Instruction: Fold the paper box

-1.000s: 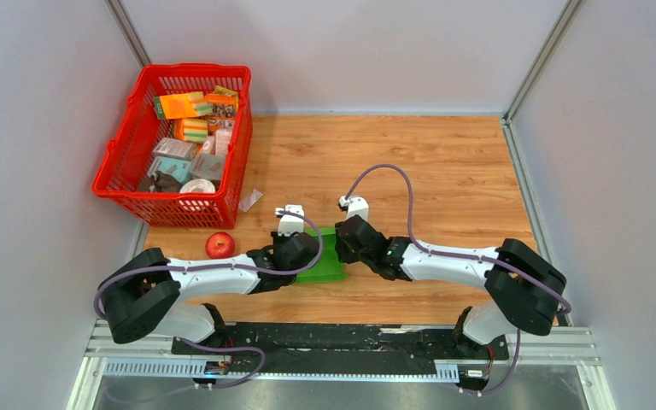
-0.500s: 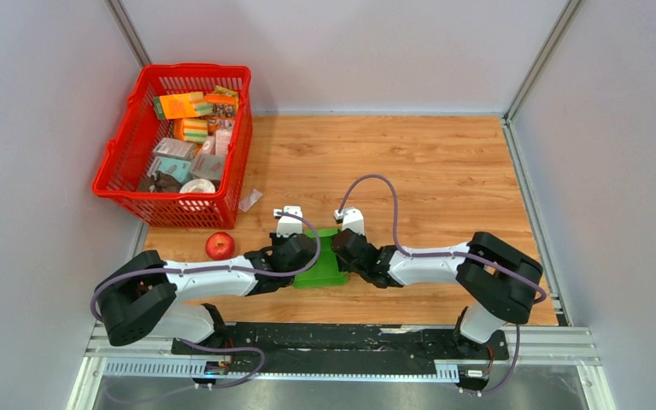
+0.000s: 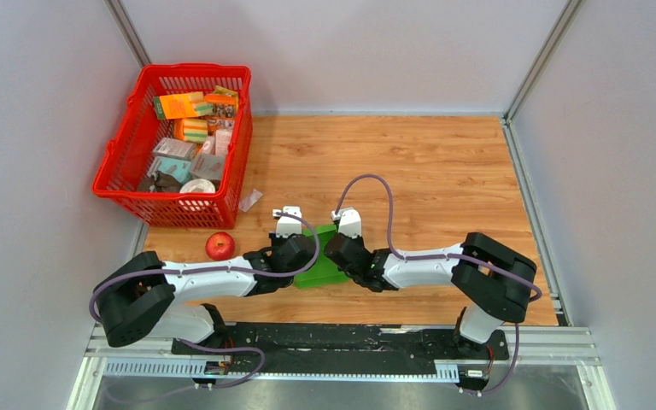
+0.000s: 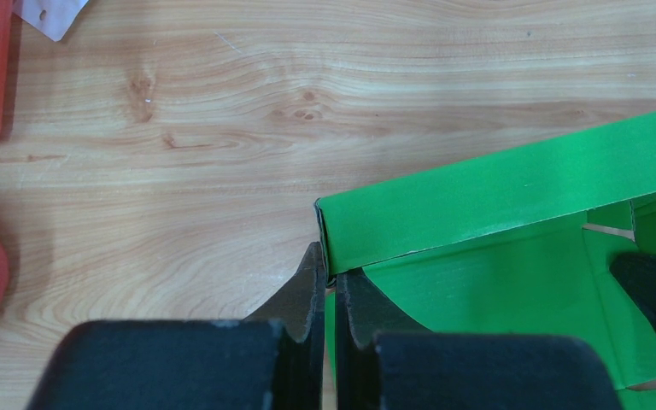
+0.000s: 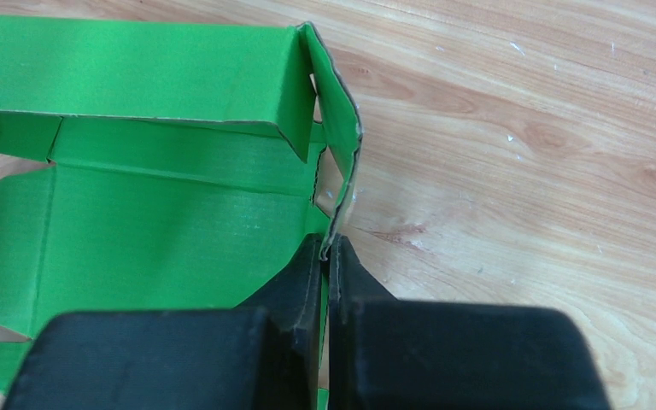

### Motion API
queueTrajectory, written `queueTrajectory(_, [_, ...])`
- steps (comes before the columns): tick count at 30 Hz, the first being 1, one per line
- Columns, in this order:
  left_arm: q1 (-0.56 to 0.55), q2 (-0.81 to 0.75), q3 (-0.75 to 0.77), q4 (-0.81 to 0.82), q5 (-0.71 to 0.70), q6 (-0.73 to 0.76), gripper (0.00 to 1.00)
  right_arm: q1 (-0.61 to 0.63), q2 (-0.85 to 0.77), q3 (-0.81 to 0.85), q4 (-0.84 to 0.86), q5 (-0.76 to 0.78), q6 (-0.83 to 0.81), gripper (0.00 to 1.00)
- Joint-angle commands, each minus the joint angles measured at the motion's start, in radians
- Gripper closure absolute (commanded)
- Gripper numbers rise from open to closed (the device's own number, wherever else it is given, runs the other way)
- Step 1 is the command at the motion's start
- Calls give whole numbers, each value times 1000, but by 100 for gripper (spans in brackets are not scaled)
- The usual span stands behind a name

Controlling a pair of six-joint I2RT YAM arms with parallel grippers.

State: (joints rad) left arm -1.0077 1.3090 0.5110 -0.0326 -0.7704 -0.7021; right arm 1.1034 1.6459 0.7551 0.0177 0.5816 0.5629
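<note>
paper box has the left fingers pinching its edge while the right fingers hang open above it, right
Not quite. The left fingers do pinch the edge of the paper box, but the right fingers are not open above it: they are shut on its upright side flap, as the right wrist view shows.

Plain bright green paper box (image 3: 323, 272). Light wood-grain table (image 3: 444, 171), with knots. Red mesh basket (image 3: 171, 211), red apple (image 3: 219, 245). Matte black left gripper (image 4: 329, 278) and right gripper (image 5: 325, 249). White left arm (image 3: 205, 278) and right arm (image 3: 418, 263), black joints. Dull purple cable (image 3: 376, 179).
</note>
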Motion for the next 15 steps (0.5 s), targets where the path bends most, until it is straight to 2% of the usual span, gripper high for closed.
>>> queueTrajectory(1, [-5, 10, -8, -24, 33, -8, 100, 4, 28, 50, -44, 6, -26, 97])
queueTrajectory(2, [-5, 7, -8, -30, 34, -4, 100, 6, 31, 43, -44, 7, -17, 93])
queueTrajectory(3, [-5, 7, -6, -30, 33, 0, 100, 4, 28, 40, -45, 17, -9, 80])
queueTrajectory(5, [-5, -2, -9, -36, 26, 6, 100, 3, 12, 21, -59, 41, 2, 75])
queueTrajectory(10, [-5, 1, -11, -27, 19, 10, 100, 3, -50, -37, -35, 60, 14, 74])
queueTrajectory(15, [-5, 13, -9, -24, 26, 6, 100, -17, -100, -100, 80, 9, 14, 76])
